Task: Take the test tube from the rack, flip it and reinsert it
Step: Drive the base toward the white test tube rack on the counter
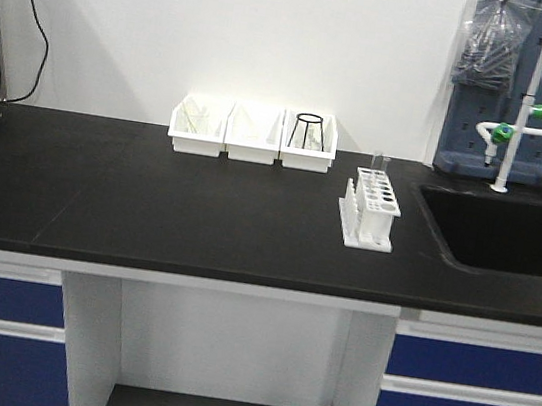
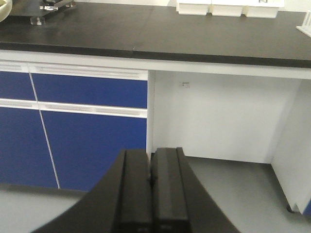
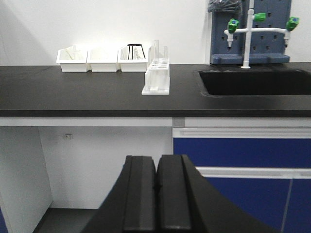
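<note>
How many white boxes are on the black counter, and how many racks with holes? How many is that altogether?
White boxes: 3
Rack with holes: 1
Total: 4

Front cam faces counter (image 1: 149, 206) square-on, slightly above. L & R wrist cams sit lower, further back, facing fwd. All share bins (image 1: 253, 135); front/R share rack (image 1: 369, 212).

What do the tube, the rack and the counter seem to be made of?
Tube: probably glass, thin and transparent, though clear plastic is possible. Rack: likely plastic, opaque white, with smooth moulded holes and pegs. Counter: a hard black slab, matte with a faint sheen; exact material unclear.
</note>
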